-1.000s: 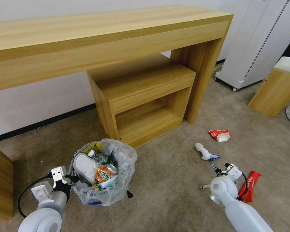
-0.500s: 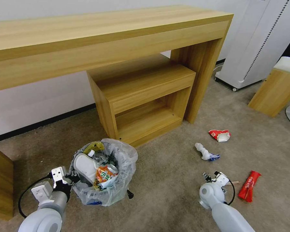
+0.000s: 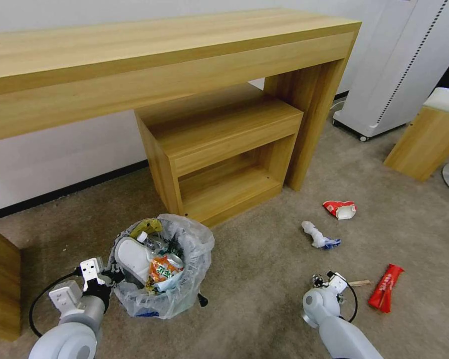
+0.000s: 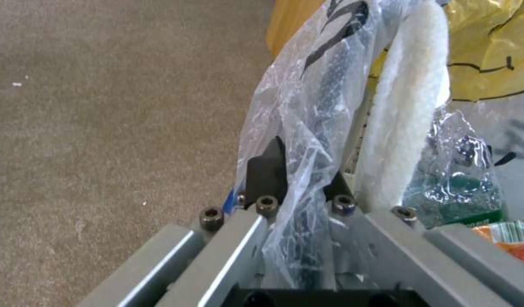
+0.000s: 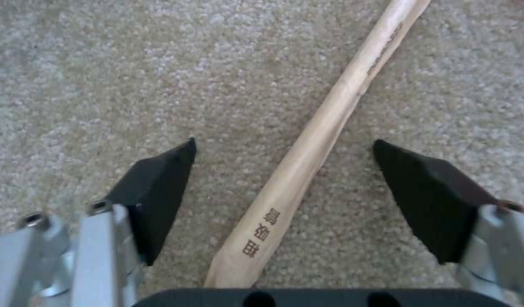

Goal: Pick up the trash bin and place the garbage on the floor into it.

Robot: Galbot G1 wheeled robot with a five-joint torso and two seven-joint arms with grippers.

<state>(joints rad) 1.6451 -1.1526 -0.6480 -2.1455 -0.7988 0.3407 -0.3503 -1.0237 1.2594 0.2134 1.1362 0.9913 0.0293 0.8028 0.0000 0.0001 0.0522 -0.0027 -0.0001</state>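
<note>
One trash bin (image 3: 160, 271) is seen on the carpet (image 3: 254, 259), lined with a crinkly clear bag. Its near rim is clamped by the left gripper (image 4: 302, 179), with the two black fingers (image 4: 266, 172) drawn together on the plastic and the rim edge, as the left wrist view shows. Just beyond that claw, inside the bin, one white slipper (image 3: 132, 259), one orange-and-green wrapper (image 3: 163, 269) and one yellow scrap (image 3: 145, 227) are counted (other pieces are packed beneath and cannot be told apart).

The right gripper (image 5: 285, 170) is held low over the carpet, its two fingers (image 5: 154, 187) spread wide apart. One wooden stick (image 5: 319, 132) lies between them on the floor, touched by neither, running slantwise away from the claw's palm; printed characters are seen at its near end. In the head view the stick's far end (image 3: 359, 283) is seen just beyond the right gripper (image 3: 322, 282).

Three more pieces of garbage are counted on the floor past that claw: one long red wrapper (image 3: 385, 288) near the stick's far end, one twisted white paper with a blue bit (image 3: 316, 235) farther ahead, and one crumpled red-and-white wrapper (image 3: 340, 209) beyond it. The bin sits well apart from the right claw, toward the robot's left, before one wooden desk (image 3: 174, 65) with one low shelf unit (image 3: 219, 149) beneath.
</note>
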